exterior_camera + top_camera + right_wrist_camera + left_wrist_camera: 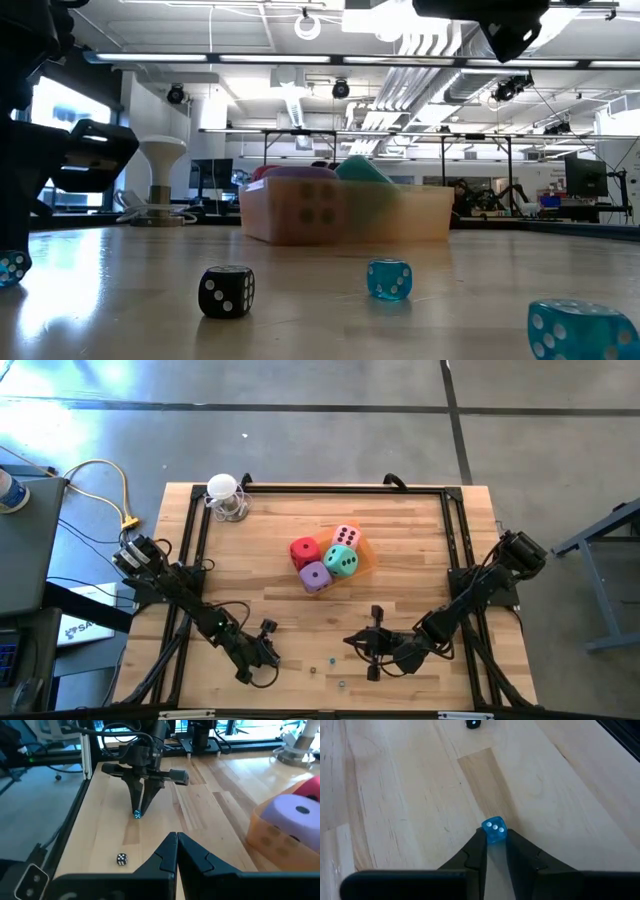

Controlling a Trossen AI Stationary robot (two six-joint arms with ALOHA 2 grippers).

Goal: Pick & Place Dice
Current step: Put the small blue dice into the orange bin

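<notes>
Four big dice stand clustered mid-table in a translucent orange tray: red, pink, teal and purple. My left gripper is near the table's front edge, left of centre, shut on a small translucent blue die with white pips. The right wrist view shows the same die at those fingertips. My right gripper hovers a little to the right of it. It is shut with nothing between its fingers and points toward the left gripper. My left gripper pinches the small blue die by two opposite faces, only at the very ends of its two fingers. The fingers slant down toward the table from the far left. The die is down at the wood; I cannot tell whether it is lifted clear.
A small black die and two more small blue dice lie loose on the wood near the front edge. A white round-topped stand is at the far left corner. A black frame rail borders the table.
</notes>
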